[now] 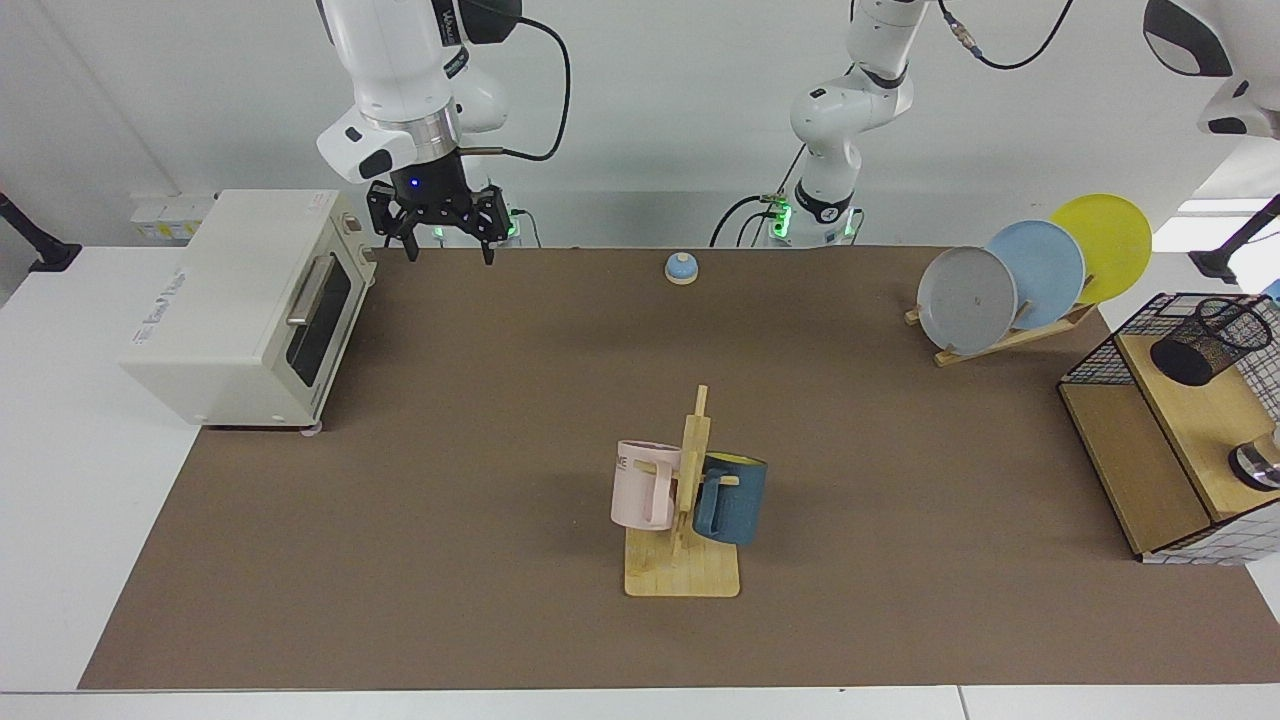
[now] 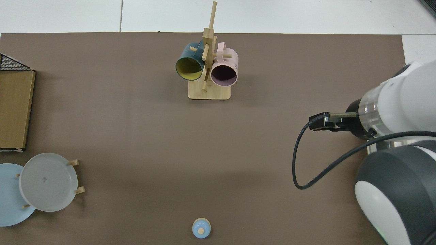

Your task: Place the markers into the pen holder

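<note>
Marker out of sight, pen holder waiting on the far shelf

Facing view: the right end effector (image 1: 430, 222) is hanging with fingers spread and empty beside the toaster oven (image 1: 240, 305), and this arm is waiting; the pen holder (image 1: 1212, 340) is standing well apart from it, across the whole surface (image 1: 500, 420), on the wooden shelf (image 1: 1195, 420). The left end effector is outside the frame, so I cannot tell its state, and I am not finding the marker anywhere. In my judgement, the marker should be coming down upright over the open rim and be released low. Top view: only the right arm (image 2: 391, 102) is showing, its end effector jutting out left of the wrist; holder and marker are not appearing.
</note>
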`<state>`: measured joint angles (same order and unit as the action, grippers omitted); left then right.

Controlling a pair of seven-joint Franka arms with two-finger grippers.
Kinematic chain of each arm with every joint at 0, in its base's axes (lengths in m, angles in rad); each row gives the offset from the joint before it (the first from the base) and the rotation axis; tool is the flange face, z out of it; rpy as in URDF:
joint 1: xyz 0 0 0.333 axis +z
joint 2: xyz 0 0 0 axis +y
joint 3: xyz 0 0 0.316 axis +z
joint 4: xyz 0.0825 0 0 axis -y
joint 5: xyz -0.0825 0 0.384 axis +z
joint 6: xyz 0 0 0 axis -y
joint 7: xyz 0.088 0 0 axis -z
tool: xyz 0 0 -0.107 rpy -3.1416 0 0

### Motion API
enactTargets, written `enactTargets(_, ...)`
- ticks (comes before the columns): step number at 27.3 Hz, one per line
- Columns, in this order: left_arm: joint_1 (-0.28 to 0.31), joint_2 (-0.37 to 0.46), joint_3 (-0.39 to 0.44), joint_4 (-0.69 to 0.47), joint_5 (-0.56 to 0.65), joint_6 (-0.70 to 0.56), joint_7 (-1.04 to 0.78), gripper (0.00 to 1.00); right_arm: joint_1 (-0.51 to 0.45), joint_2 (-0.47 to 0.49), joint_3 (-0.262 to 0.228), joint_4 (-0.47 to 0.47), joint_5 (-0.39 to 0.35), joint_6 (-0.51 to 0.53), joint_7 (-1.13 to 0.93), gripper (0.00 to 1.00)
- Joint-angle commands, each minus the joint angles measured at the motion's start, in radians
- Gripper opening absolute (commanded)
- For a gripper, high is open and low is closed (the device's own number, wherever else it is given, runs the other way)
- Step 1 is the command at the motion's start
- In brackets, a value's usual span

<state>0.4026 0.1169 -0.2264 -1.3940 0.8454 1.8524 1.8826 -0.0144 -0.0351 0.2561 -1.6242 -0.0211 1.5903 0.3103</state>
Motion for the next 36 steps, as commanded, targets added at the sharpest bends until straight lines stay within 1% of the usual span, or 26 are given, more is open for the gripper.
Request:
enactTargets(1, 0.028, 0.064, -0.01, 0.009, 0.06, 0.016, 0.015, 0.0, -0.035, -0.016, 0.009, -0.014, 0.007, 0.017, 0.012, 1.0)
enactTargets(3, 0.057, 0.084, -0.013, 0.01, 0.058, 0.021, 0.023, 0.0, -0.038, -0.016, 0.008, -0.014, 0.007, 0.017, 0.012, 1.0)
enactTargets(9, 0.076, 0.128, -0.01, 0.007, 0.06, 0.037, 0.03, 0.0, -0.052, -0.016, 0.009, -0.016, 0.007, 0.017, 0.012, 1.0)
enactTargets(11, 0.099, 0.139, -0.011, 0.006, 0.055, 0.045, 0.032, 0.0, -0.058, -0.016, 0.009, -0.016, 0.007, 0.017, 0.012, 1.0)
enactTargets(13, 0.105, 0.139, -0.011, -0.011, 0.047, 0.053, 0.03, 0.0, -0.058, -0.016, 0.009, -0.014, 0.007, 0.017, 0.012, 1.0)
enactTargets(20, 0.105, 0.133, -0.011, -0.072, 0.037, 0.062, -0.002, 0.0, -0.058, -0.016, 0.009, -0.016, 0.007, 0.017, 0.012, 1.0)
enactTargets(23, 0.107, 0.144, -0.01, -0.085, 0.038, 0.068, -0.023, 0.0, -0.058, -0.016, 0.009, -0.016, 0.007, 0.017, 0.012, 1.0)
enactTargets(25, 0.108, 0.145, -0.01, -0.102, 0.038, 0.094, -0.045, 0.0, -0.058, -0.016, 0.009, -0.016, 0.007, 0.017, 0.012, 1.0)
enactTargets(28, 0.116, 0.141, -0.011, -0.131, 0.035, 0.111, -0.072, 0.0, -0.058, -0.016, 0.009, -0.016, 0.007, 0.017, 0.012, 1.0)
enactTargets(32, 0.111, 0.129, -0.011, -0.164, 0.037, 0.11, -0.132, 0.0, -0.058, -0.016, 0.009, -0.016, 0.007, 0.017, 0.012, 1.0)
enactTargets(36, 0.11, 0.121, -0.013, -0.178, 0.037, 0.11, -0.16, 0.0, -0.058, -0.016, 0.009, -0.014, 0.007, 0.017, 0.012, 1.0)
